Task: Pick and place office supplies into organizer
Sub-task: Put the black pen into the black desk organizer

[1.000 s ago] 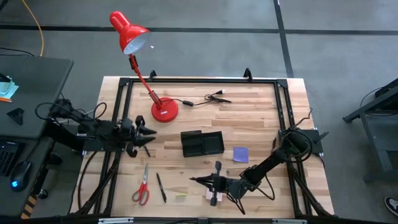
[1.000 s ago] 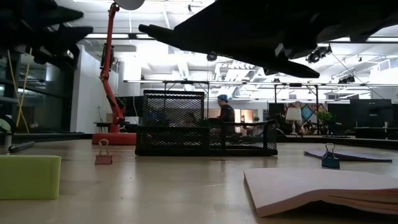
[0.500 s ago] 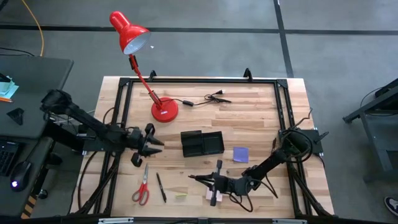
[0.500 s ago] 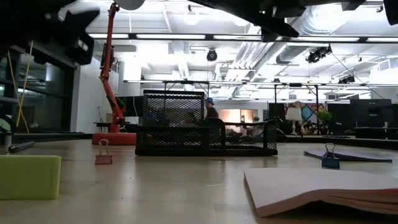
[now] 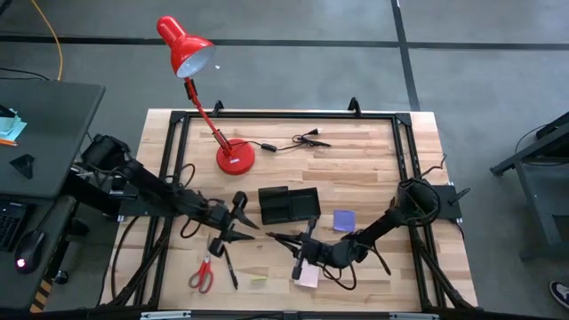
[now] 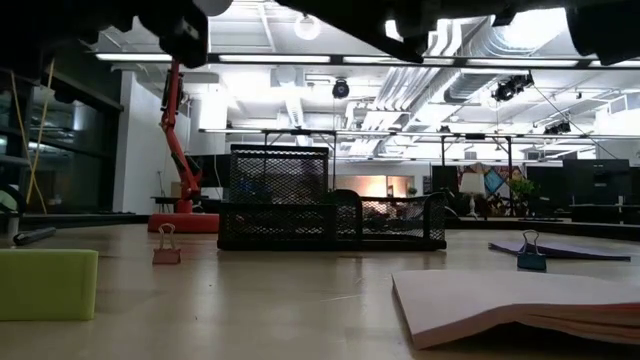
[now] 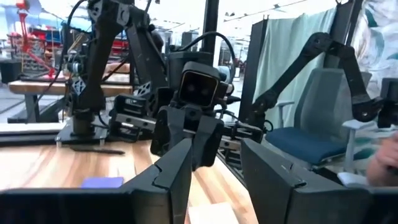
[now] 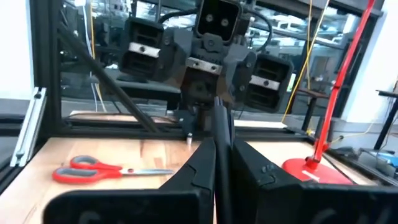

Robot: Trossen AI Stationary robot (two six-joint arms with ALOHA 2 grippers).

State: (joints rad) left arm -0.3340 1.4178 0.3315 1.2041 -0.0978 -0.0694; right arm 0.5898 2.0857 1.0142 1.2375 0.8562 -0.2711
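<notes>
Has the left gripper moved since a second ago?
Yes. In the high view the left gripper has swung away from the lamp base, toward the organizer and the right gripper.

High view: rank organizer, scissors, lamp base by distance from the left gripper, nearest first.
From the left gripper:
1. organizer, just beyond it, toward the table's middle.
2. scissors, near the front edge, on the left arm's side.
3. lamp base, toward the back.

Glossy red metal desk lamp (image 5: 188, 49) standing unlit on the pale striped wooden counter (image 5: 364, 164). Black mesh wire organizer (image 5: 289, 204), purple square sticky pad (image 5: 344, 220), red-handled steel scissors (image 5: 204, 268), lime-green block (image 6: 47, 283), pale pink pad (image 5: 308, 276).
</notes>
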